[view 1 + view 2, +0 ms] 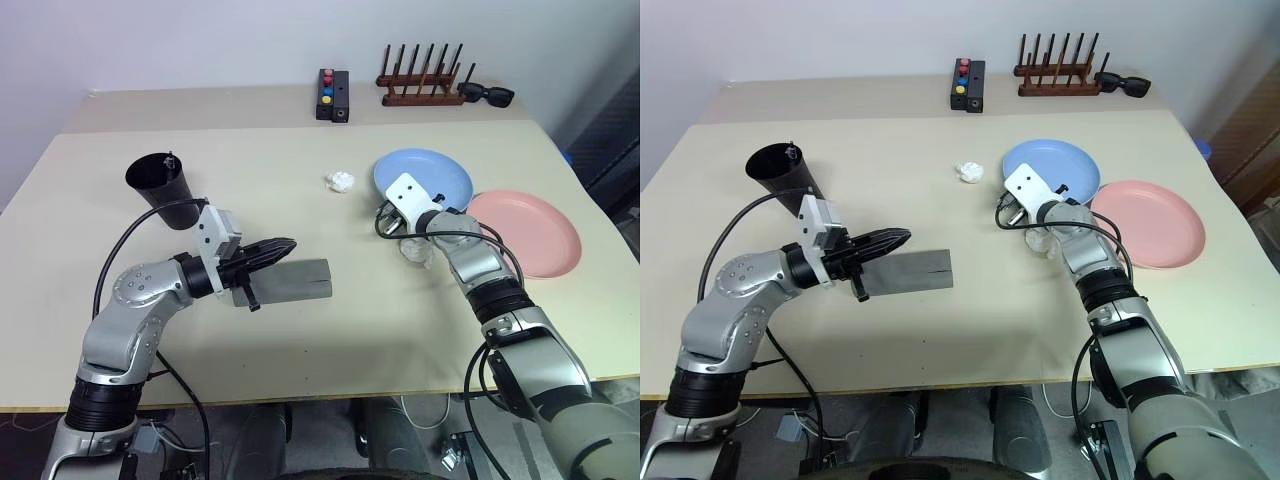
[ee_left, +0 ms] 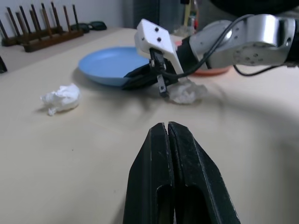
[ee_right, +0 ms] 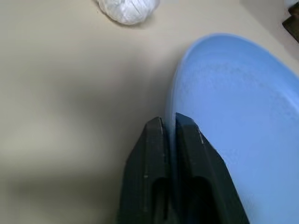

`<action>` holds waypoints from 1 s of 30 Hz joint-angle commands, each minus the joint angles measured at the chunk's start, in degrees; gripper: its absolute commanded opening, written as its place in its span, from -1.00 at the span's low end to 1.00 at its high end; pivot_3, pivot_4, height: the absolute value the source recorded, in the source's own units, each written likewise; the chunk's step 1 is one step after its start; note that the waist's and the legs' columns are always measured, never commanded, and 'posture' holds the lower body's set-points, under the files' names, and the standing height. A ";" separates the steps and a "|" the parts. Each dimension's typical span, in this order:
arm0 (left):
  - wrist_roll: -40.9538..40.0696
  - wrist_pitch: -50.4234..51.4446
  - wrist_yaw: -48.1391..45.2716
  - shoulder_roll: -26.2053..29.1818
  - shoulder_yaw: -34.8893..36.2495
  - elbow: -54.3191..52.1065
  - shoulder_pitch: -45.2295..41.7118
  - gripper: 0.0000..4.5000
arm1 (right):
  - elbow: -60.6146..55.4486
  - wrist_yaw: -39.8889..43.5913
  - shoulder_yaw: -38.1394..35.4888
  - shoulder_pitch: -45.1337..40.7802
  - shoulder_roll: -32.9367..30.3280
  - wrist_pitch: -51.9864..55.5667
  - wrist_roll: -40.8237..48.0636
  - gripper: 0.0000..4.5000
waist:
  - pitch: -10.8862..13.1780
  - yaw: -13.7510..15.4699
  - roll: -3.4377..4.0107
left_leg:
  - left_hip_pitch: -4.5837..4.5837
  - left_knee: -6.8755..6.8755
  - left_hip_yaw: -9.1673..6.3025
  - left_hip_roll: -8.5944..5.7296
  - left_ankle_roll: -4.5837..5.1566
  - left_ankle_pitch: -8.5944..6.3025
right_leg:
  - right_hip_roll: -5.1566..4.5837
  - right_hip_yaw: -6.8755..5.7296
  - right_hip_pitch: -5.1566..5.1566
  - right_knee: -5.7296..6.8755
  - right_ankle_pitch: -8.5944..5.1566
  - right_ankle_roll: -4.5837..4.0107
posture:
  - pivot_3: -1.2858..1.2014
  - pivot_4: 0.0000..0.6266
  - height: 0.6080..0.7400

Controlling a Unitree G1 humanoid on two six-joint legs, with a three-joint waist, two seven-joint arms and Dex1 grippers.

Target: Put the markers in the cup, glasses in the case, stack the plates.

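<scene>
Right end effector (image 3: 169, 128) clamped on blue plate (image 3: 243, 107) rim, crumpled tissue (image 3: 127, 9) just beyond.

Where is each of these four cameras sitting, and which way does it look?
Left and right eye views: on the head, looking down over the table and both arms.
Left wrist view: along the left gripper, shut, toward the right gripper.
Right wrist view: along the right gripper's fingers, shut on the blue plate rim.
Shared: the blue plate, crumpled tissue.

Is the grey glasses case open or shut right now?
Shut. The case lies flat on the table as one closed grey block, no lid raised, beside the left hand.
</scene>
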 commanded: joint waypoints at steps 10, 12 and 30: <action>-1.73 -1.53 -0.61 -3.76 -3.25 2.13 -3.96 -1.00 | -44.05 5.51 -15.40 19.43 -16.19 9.48 2.07 -0.98 | 0.00 0.75 0.02 | -0.13 0.04 -0.01 -0.07 0.00 0.00 | -0.03 0.03 0.03 -0.14 -0.03 0.03 | 0.03 -0.52 0.99; -1.47 -2.15 -1.39 -4.46 -4.11 3.71 -5.10 -1.00 | -48.70 7.06 -19.55 25.38 -18.40 10.55 3.55 -0.98 | -0.01 0.46 0.03 | -0.02 0.01 -0.02 -0.04 0.04 -0.02 | -0.01 0.02 0.14 -0.14 -0.09 -0.05 | 0.03 -0.52 0.99; -0.33 -5.27 -1.88 -5.10 -4.95 8.10 -7.55 -1.00 | -55.03 9.95 -27.01 36.82 -18.24 10.66 11.30 0.75 | -0.01 0.14 0.10 | 0.07 0.10 0.18 -0.02 0.11 -0.06 | 0.01 0.23 0.17 -0.10 -0.15 -0.09 | 0.03 -0.52 0.99</action>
